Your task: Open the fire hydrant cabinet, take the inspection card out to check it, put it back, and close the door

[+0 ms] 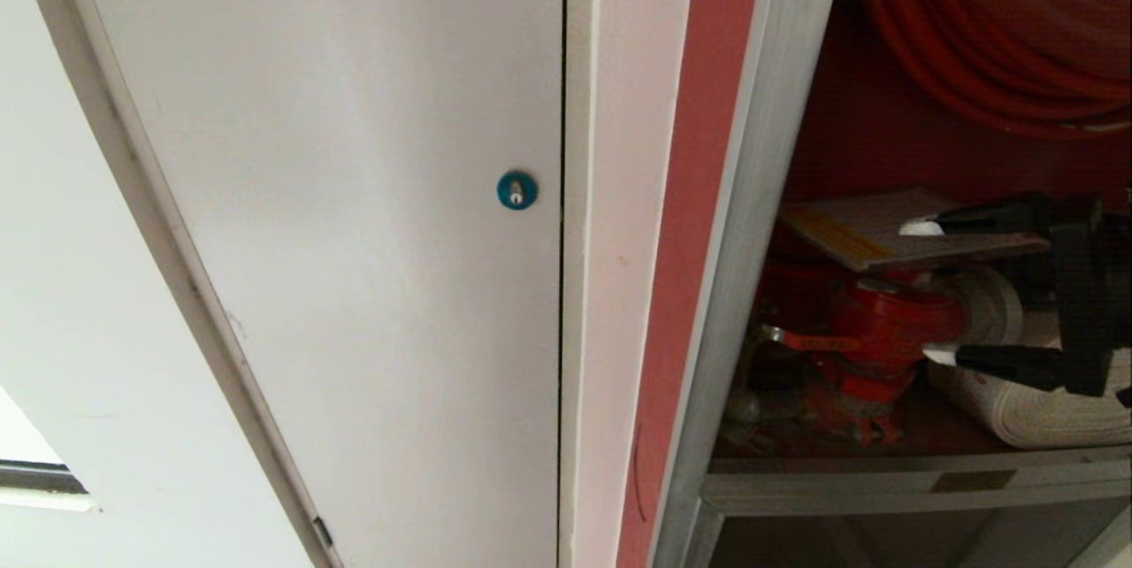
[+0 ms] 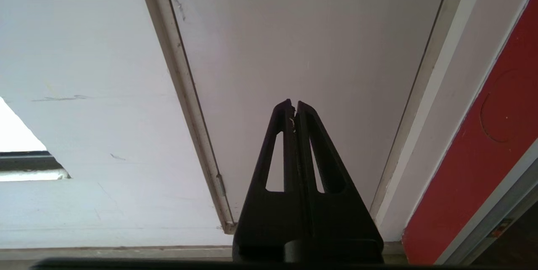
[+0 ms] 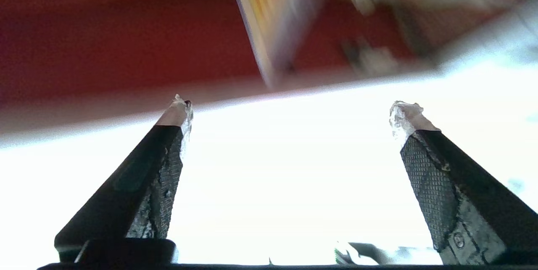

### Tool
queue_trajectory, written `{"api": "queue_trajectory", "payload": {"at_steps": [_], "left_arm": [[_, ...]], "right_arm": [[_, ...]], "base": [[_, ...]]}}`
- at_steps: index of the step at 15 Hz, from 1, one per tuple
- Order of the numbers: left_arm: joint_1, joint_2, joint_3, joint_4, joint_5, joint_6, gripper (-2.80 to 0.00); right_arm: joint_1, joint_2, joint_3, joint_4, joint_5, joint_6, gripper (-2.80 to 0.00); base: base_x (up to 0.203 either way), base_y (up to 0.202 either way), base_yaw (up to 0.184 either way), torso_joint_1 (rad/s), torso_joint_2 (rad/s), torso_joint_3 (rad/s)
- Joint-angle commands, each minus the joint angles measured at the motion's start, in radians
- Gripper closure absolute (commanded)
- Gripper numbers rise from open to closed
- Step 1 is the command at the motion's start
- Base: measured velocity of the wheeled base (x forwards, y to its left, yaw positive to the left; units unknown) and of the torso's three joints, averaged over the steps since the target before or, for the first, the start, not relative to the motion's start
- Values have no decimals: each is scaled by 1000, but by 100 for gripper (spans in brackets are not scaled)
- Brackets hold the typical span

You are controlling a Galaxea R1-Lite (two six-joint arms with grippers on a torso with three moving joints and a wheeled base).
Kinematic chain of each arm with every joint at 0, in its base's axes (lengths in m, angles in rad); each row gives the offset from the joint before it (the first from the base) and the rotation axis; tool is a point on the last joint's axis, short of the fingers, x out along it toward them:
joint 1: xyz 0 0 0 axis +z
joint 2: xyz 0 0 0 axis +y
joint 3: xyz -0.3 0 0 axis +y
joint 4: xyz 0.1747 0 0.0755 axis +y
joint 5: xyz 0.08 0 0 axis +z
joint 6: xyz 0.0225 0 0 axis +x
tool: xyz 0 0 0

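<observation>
The fire hydrant cabinet stands open at the right, red inside a silver frame. The tan inspection card lies flat on top of the red valve. My right gripper reaches in from the right and is open. Its upper fingertip sits at the card's near edge and the lower one is beside the valve, with nothing held. In the right wrist view the right gripper is spread wide and the card is a blur beyond it. My left gripper is shut and parked facing the white panel. The door is out of view.
A plain white panel with a blue round lock fills the left. A red hose reel hangs above the card. A white rolled hose lies by the valve. The silver sill crosses below.
</observation>
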Motion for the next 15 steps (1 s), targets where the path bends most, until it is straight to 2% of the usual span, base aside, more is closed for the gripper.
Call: {"api": "queue_trajectory", "payload": {"at_steps": [1,2,3,6,8,10,11,13,15], "left_arm": [[0,1,2,0,0,0,0],[1,1,2,0,0,1,0],[1,1,2,0,0,-1,0],[1,1,2,0,0,-1,0],[1,1,2,0,0,-1,0],[0,1,2,0,0,0,0],[-1,1,2,0,0,1,0],[1,1,2,0,0,1,0],[1,1,2,0,0,1,0]], "right_arm": [[25,-110,-17,170,3,-105,-280],[33,-139,-54,290,1,-209,-280],[35,-150,-105,378,-6,-306,0],[41,-104,-224,519,-115,-616,0],[43,-9,-308,594,-138,-793,0],[74,95,-391,633,-170,-864,0],[112,151,-429,638,-220,-878,0],[188,229,-485,619,-325,-885,0],[197,270,-509,582,-375,-887,0]], "base": [[0,0,0,0,0,0],[0,0,0,0,0,0],[0,0,0,0,0,0],[0,0,0,0,0,0],[0,0,0,0,0,0],[0,0,0,0,0,0],[0,0,0,0,0,0],[0,0,0,0,0,0],[0,0,0,0,0,0]]}}
